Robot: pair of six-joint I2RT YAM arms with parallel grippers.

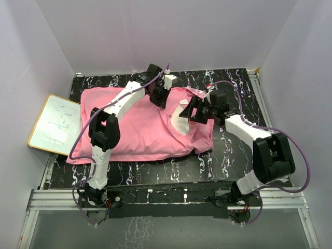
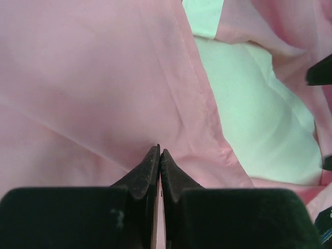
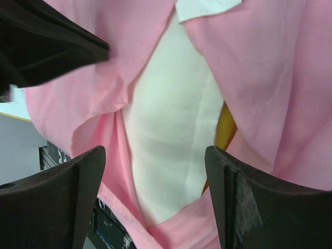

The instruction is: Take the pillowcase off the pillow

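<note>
We see the pillowcase (image 1: pixel 135 129) lying across the middle of the table (image 1: pixel 233 150), plain pink face up. The pillow (image 1: pixel 181 122) is inside it and shows white only through a slit-like opening toward the right end.

The left gripper (image 2: pixel 160 153) reaches in over the far edge of the fabric, just left of that opening. Its jaws are pressed together, and creases in the pillowcase run into the tips, so we read it as pinching a thin fold beside the hem (image 2: pixel 199 88). The right gripper (image 3: pixel 155 181) hangs over the opening from the right, jaws spread wide and holding nothing, with the white pillow showing between and below them. A yellow band (image 3: pixel 225 129) on the pillow peeks out from under the right flap of the opening. The two grippers are near each other but apart, one on each side of the slit.

The pillowcase's near left corner reaches the table's left edge, close to the whiteboard (image 1: pixel 54 124) just off that side. Along the far edge, only a narrow strip of table separates the fabric from the back wall. A wider bare strip runs along the near side, between the fabric and the arm bases. The widest bare stretch lies right of the pillowcase, out to the table's right edge.
</note>
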